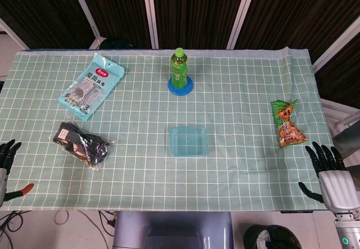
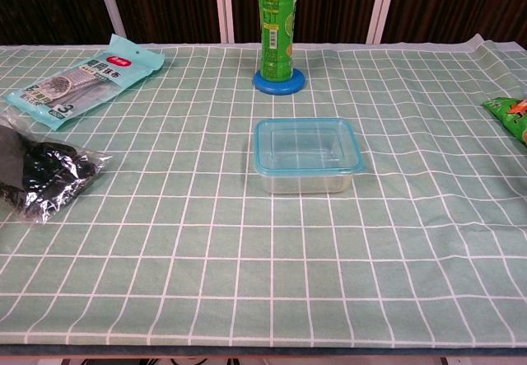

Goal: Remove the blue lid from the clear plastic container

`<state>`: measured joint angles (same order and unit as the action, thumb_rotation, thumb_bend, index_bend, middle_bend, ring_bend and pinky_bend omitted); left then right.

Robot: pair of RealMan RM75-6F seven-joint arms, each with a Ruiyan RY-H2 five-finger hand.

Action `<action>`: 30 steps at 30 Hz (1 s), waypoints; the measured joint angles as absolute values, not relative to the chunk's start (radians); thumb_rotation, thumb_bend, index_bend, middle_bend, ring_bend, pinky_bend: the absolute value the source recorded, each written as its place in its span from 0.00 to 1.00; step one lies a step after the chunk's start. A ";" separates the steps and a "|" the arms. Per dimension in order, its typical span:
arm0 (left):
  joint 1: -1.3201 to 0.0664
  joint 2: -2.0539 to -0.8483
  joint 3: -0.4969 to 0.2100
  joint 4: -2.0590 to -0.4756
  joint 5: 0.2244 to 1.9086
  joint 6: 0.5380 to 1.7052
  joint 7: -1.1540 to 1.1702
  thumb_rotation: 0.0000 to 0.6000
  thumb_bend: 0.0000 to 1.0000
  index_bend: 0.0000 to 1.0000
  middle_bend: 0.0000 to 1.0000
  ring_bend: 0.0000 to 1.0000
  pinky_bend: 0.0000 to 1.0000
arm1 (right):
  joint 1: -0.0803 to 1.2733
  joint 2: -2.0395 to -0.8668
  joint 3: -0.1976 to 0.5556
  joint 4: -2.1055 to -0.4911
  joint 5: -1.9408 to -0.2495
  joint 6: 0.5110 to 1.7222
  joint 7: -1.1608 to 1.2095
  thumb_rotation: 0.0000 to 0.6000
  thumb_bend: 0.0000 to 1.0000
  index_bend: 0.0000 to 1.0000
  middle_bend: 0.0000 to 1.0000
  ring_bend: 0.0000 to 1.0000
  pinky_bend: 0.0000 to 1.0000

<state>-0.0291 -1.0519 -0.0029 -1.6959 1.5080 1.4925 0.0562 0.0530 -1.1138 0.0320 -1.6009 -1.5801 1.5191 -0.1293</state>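
The clear plastic container [image 1: 189, 141] [image 2: 307, 156] sits near the middle of the green checked tablecloth, its translucent blue lid [image 2: 307, 144] seated on top. My left hand [image 1: 7, 158] shows at the left edge of the head view, off the table, fingers apart and holding nothing. At the lower right, beside the table's corner, my right hand [image 1: 331, 175] hangs with its fingers spread and nothing in it. Both hands are far from the container. The chest view shows neither hand.
A green bottle [image 1: 179, 69] [image 2: 277, 25] stands on a blue coaster [image 1: 180, 86] behind the container. A light blue packet [image 1: 90, 86] and a black bagged item [image 1: 81, 143] lie at the left. A snack bag [image 1: 287, 124] lies at the right.
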 measured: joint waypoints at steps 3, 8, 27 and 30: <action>-0.031 -1.054 -0.004 -1.697 1.508 1.492 0.063 1.00 0.00 0.00 0.00 0.00 0.08 | 0.055 -1.116 0.033 -1.596 -1.579 1.517 -0.128 1.00 0.33 0.00 0.00 0.00 0.00; -0.031 -1.056 -0.005 -1.701 1.504 1.491 0.082 1.00 0.00 0.00 0.00 0.00 0.08 | 0.058 -1.116 0.033 -1.592 -1.581 1.513 -0.115 1.00 0.33 0.00 0.00 0.00 0.00; -0.067 -1.047 -0.021 -1.785 1.470 1.433 0.095 1.00 0.00 0.00 0.00 0.00 0.08 | 0.060 -1.127 0.039 -1.577 -1.579 1.520 -0.093 1.00 0.33 0.00 0.00 0.00 0.00; -0.100 -1.039 -0.042 -1.825 1.467 1.409 0.125 1.00 0.00 0.00 0.00 0.00 0.08 | 0.060 -1.127 0.040 -1.577 -1.575 1.518 -0.090 1.00 0.33 0.00 0.00 0.00 0.00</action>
